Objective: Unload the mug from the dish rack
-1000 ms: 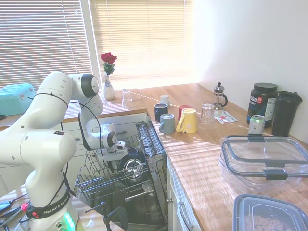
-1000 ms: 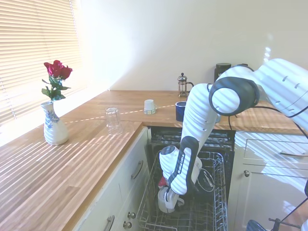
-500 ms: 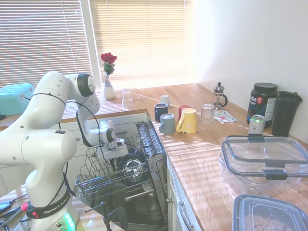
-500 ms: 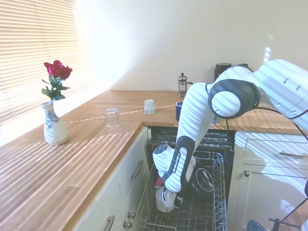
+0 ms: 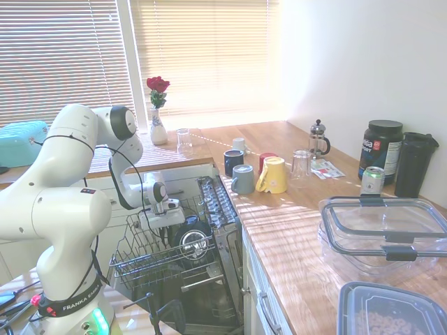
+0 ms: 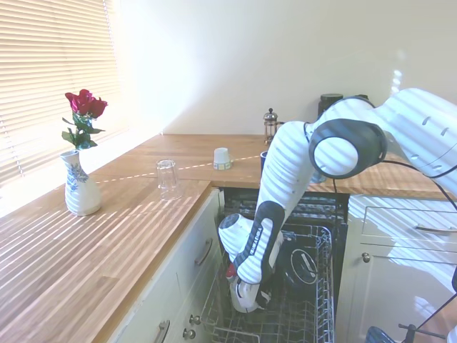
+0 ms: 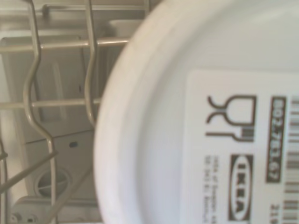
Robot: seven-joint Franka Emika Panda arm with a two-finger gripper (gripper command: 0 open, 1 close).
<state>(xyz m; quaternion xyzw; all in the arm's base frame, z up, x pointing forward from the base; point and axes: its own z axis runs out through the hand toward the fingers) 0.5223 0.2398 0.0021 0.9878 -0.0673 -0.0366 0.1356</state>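
In the dish rack (image 6: 314, 325), the mug (image 6: 241, 299) is held by the gripper (image 6: 246, 291).

home kitchen | wooden counter (image 5: 293, 223) | open dish rack (image 5: 150, 262) | window blinds (image 5: 202, 52) | French press (image 5: 318, 138)

Four mugs (image 5: 253, 171), two glasses (image 5: 184, 140), two plastic tubs (image 5: 383, 234) on the counter.

I see the mug (image 6: 243, 296) inverted in the dish rack (image 6: 314, 314), left of a dark pan (image 6: 300, 266); the counter (image 6: 93, 243) lies further left.
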